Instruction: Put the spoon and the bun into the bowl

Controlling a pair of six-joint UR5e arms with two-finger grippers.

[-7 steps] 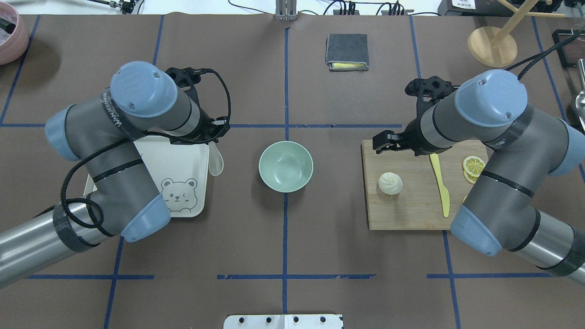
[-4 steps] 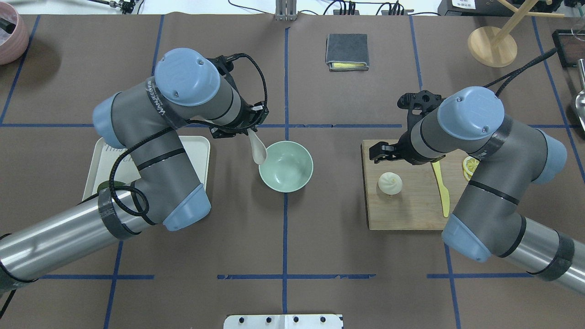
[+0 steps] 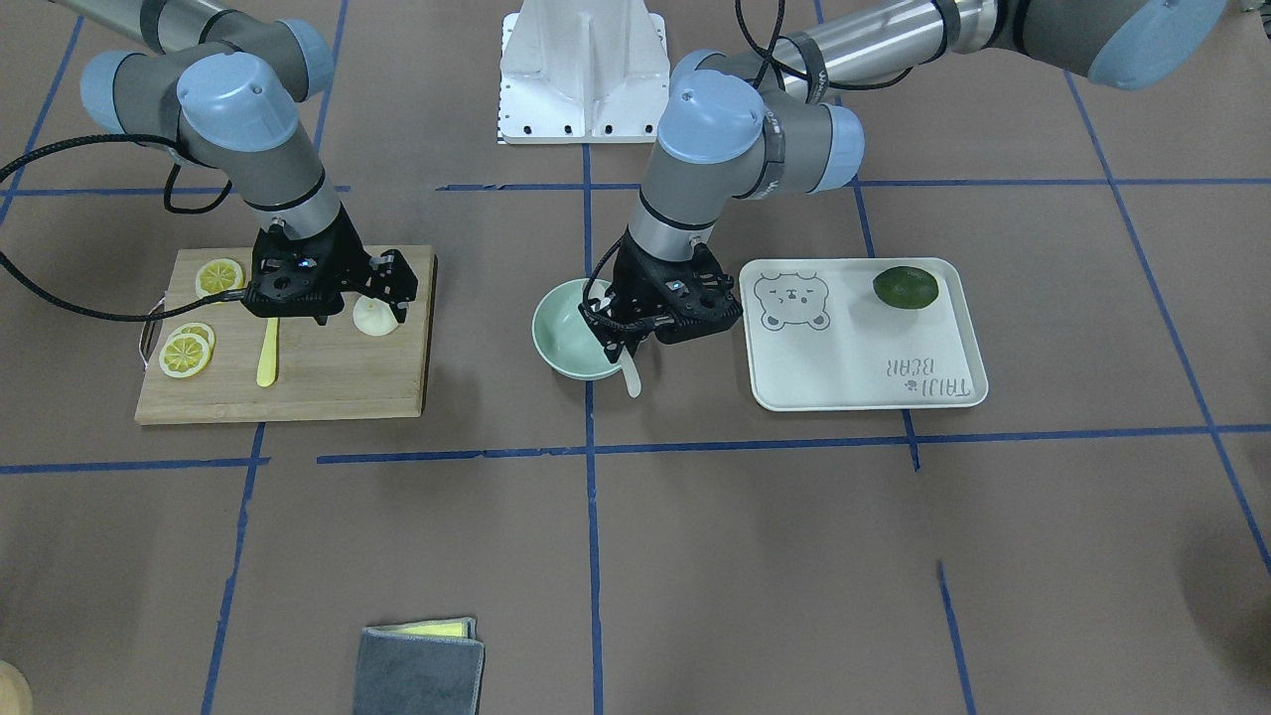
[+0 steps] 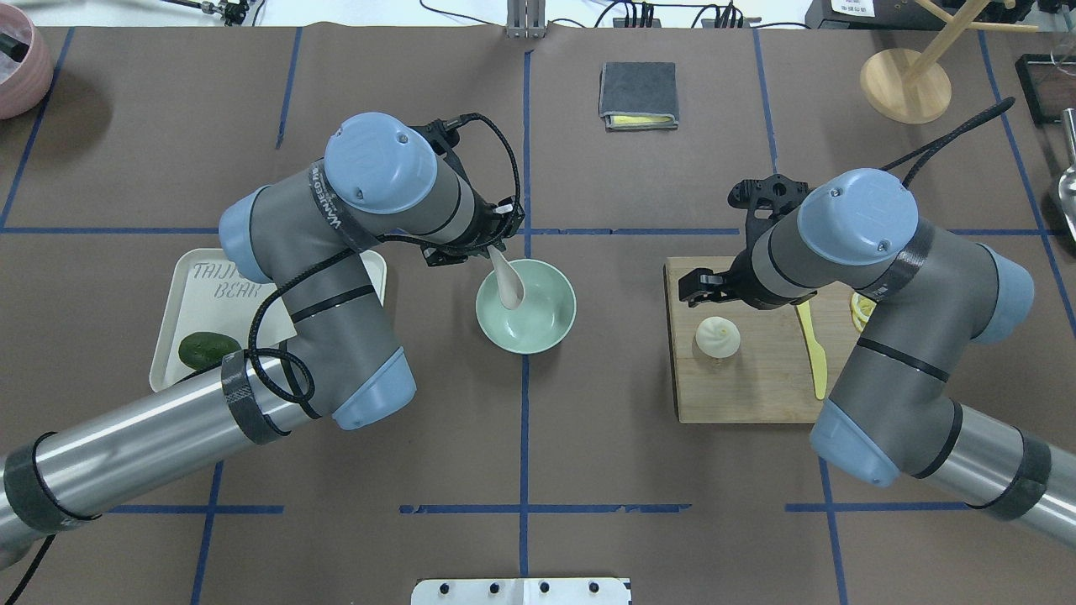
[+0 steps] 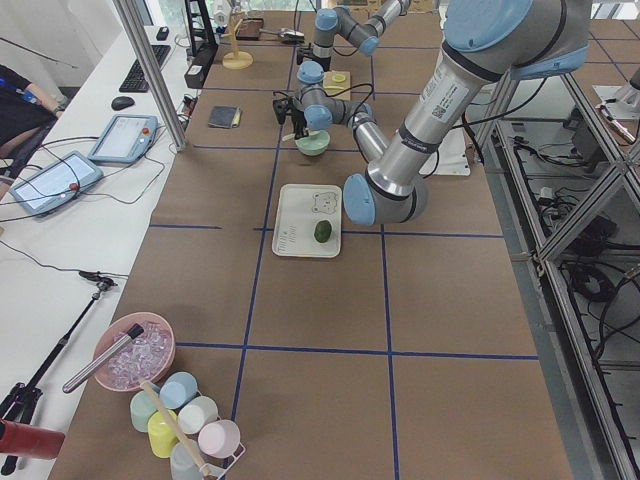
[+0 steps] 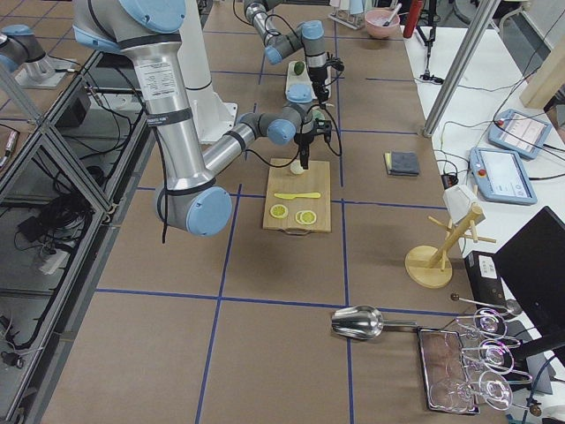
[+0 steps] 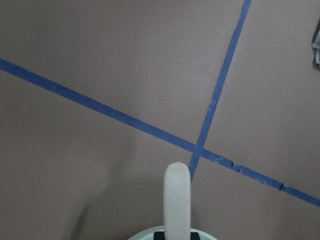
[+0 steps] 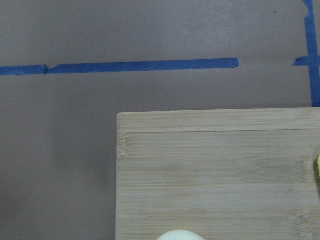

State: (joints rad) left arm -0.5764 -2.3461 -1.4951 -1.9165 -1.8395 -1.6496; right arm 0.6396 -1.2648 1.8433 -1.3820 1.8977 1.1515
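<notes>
My left gripper [image 4: 498, 252] is shut on the handle of the pale spoon [image 4: 508, 284] and holds it tilted. The scoop hangs over the far-left inside of the mint-green bowl [image 4: 542, 326]. In the left wrist view the spoon [image 7: 177, 200] stands above the bowl's rim [image 7: 150, 234]. The white bun [image 4: 717, 336] sits on the wooden cutting board [image 4: 756, 378]. My right gripper [image 4: 704, 286] is open and empty, just above and beyond the bun. The front view shows this gripper [image 3: 387, 288] close over the bun [image 3: 375, 318]. The bun's top [image 8: 179, 235] shows at the bottom edge of the right wrist view.
A yellow plastic knife [image 4: 814, 353] and lemon slices [image 3: 187, 353] lie on the board. The white bear-print tray [image 4: 202, 294] on the left holds a dark green fruit [image 4: 208, 349]. A folded grey cloth [image 4: 638, 95] lies at the far middle.
My left arm has carried the spoon right, from the tray's edge to over the bowl. My right gripper has moved closer over the bun. The bun has not moved.
</notes>
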